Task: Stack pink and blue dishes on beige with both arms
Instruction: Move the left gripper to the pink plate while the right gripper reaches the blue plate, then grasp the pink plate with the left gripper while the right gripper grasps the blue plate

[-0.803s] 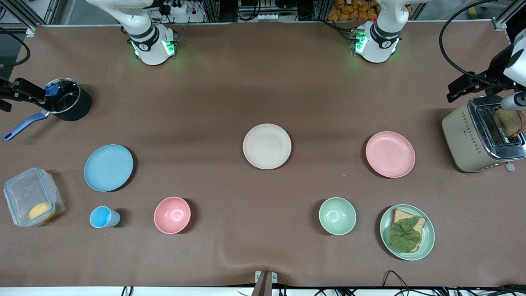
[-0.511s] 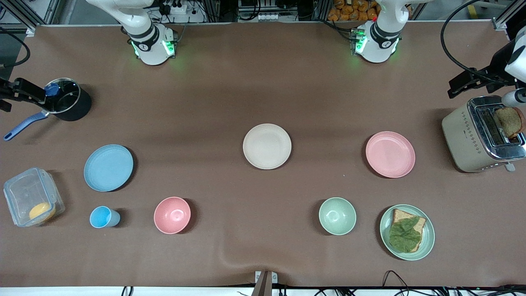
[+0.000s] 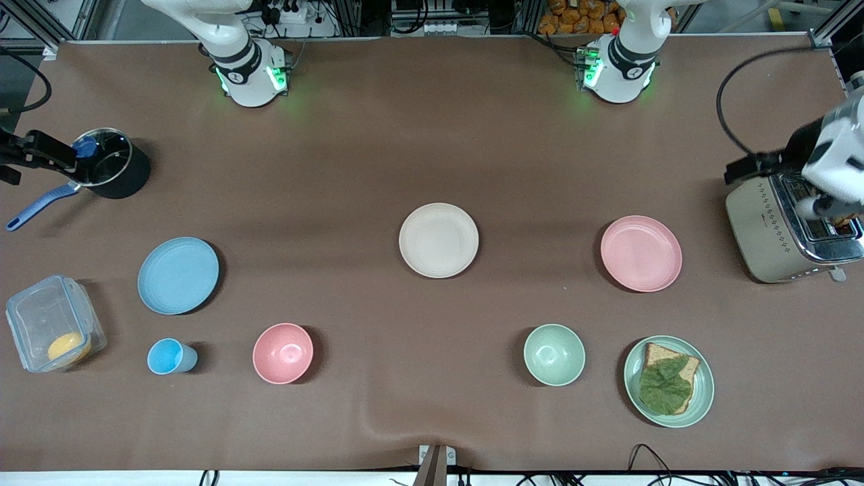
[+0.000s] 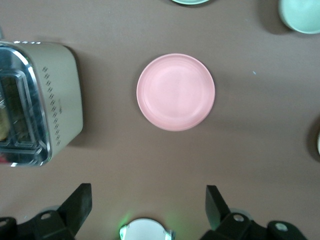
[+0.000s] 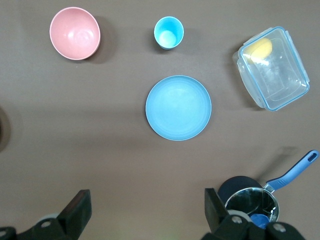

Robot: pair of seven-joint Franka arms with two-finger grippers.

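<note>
The beige plate [image 3: 439, 240] lies at the table's middle. The pink plate [image 3: 641, 253] lies toward the left arm's end, beside the toaster, and shows again in the left wrist view as the pink plate [image 4: 176, 92]. Toward the right arm's end lies the blue plate [image 3: 178, 275], seen from the right wrist as the blue plate [image 5: 178, 107]. My left gripper [image 4: 148, 210] hangs open and empty; its hand [image 3: 837, 158] is over the toaster. My right gripper [image 5: 147, 210] is also open and empty, up over the table by the pot.
A toaster [image 3: 783, 229] stands at the left arm's end. A dark pot [image 3: 111, 172], a clear box [image 3: 54, 324], a blue cup [image 3: 169, 356] and a pink bowl [image 3: 283, 353] surround the blue plate. A green bowl [image 3: 554, 354] and a green plate with bread [image 3: 668, 381] sit nearer the camera.
The left arm's hand has swung over the toaster and now covers the toast slice. The right arm and all plates have stayed put.
</note>
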